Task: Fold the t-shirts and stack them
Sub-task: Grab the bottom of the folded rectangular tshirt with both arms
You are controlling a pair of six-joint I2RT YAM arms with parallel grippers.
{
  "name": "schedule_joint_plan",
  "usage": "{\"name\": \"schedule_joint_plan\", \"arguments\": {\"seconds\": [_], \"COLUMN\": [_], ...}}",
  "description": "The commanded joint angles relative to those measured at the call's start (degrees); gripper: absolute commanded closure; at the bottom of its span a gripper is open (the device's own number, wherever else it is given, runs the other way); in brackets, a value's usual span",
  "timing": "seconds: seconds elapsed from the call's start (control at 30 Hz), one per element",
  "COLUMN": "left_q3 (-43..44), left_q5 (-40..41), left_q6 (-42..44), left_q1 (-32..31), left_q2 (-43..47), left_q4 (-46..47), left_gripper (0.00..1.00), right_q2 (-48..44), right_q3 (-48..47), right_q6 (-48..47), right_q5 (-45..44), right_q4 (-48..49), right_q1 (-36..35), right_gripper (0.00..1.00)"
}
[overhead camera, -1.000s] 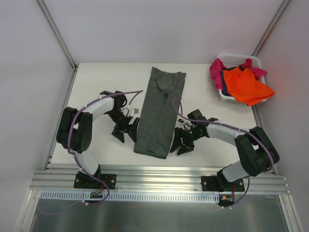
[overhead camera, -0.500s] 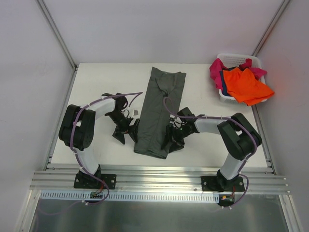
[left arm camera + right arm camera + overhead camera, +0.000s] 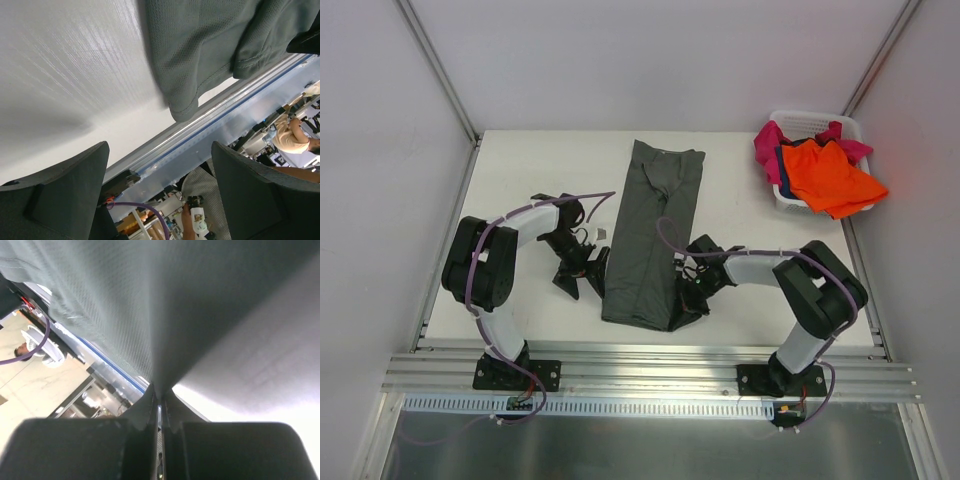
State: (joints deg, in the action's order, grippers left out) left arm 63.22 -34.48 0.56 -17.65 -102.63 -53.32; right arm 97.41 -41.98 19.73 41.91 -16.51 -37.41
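Observation:
A dark grey-olive t-shirt, folded into a long strip, lies down the middle of the white table. My right gripper is at its near right edge and shut on the cloth. In the right wrist view the grey t-shirt runs down into the closed right gripper. My left gripper stands open just left of the strip's near left edge, holding nothing. In the left wrist view the shirt's hem corner hangs beyond the spread left gripper. Orange, magenta-pink and dark blue t-shirts lie in the basket.
A white plastic laundry basket sits at the table's far right corner, with shirts spilling over its rim. A metal rail runs along the near table edge, just beyond the shirt's near end. Grey walls enclose the left, back and right sides.
My right gripper moved left to the shirt's near right edge and closed on the cloth. The left gripper stayed open.

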Motion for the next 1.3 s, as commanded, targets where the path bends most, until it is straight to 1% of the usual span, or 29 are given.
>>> {"name": "schedule_joint_plan", "arguments": {"seconds": [0.0,0.1,0.2,0.4,0.43,0.5,0.6,0.83,0.93,1.0,1.17,1.27], "left_q3": [0.50,0.32,1.20,5.24,5.59,6.82,7.27,5.42,5.07,4.98,3.93,3.93], "left_q5": [-1.38,-3.48,-5.33,-9.46,-10.77,-11.22,-11.84,-9.65,-7.89,-7.18,-4.64,-4.28], "left_q6": [-0.38,-0.38,-0.47,-0.38,-2.21,-2.40,-2.93,-4.94,-6.79,-7.59,-10.40,-11.28], "left_q1": [-0.19,-0.28,-2.21,-10.56,-11.17,-12.32,-12.50,-13.20,-14.43,-16.44,-21.36,-23.04], "left_q2": [1.73,0.77,-0.72,-5.12,-6.78,-8.37,-10.66,-10.66,-11.10,-11.45,-11.10,-11.63], "left_q4": [-1.09,-1.08,-1.43,-2.05,-2.05,-2.05,-2.05,-0.12,1.64,2.43,4.98,5.42], "left_gripper": [0.16,0.16,0.18,0.19,0.20,0.26,0.27,0.32,0.38,0.44,0.45,0.45], "right_q2": [-4.41,-5.47,-6.61,-6.79,-6.70,-6.26,-5.56,-4.95,-4.33,-3.98,-3.28,-3.45], "right_q3": [-0.39,-0.48,-0.47,-0.39,-0.65,-1.09,-2.23,-3.73,-4.25,-4.87,-5.92,-5.75], "right_q6": [-2.93,-5.13,-6.36,-7.68,-7.77,-8.12,-8.82,-8.56,-8.65,-8.65,-8.65,-8.91], "right_q5": [-2.09,-3.32,-4.29,-5.08,-5.26,-5.70,-5.61,-6.14,-6.23,-6.40,-6.14,-6.14], "right_q4": [-4.22,-6.42,-7.30,-7.75,-7.48,-7.57,-7.83,-7.48,-7.22,-7.22,-7.39,-7.92], "right_q1": [1.72,3.65,5.67,7.70,7.61,7.96,8.58,9.28,9.46,9.37,9.28,9.46], "right_gripper": [0.99,0.99,0.99,0.99,0.99,0.99,1.00,0.99,1.00,0.99,1.00,0.99]}}
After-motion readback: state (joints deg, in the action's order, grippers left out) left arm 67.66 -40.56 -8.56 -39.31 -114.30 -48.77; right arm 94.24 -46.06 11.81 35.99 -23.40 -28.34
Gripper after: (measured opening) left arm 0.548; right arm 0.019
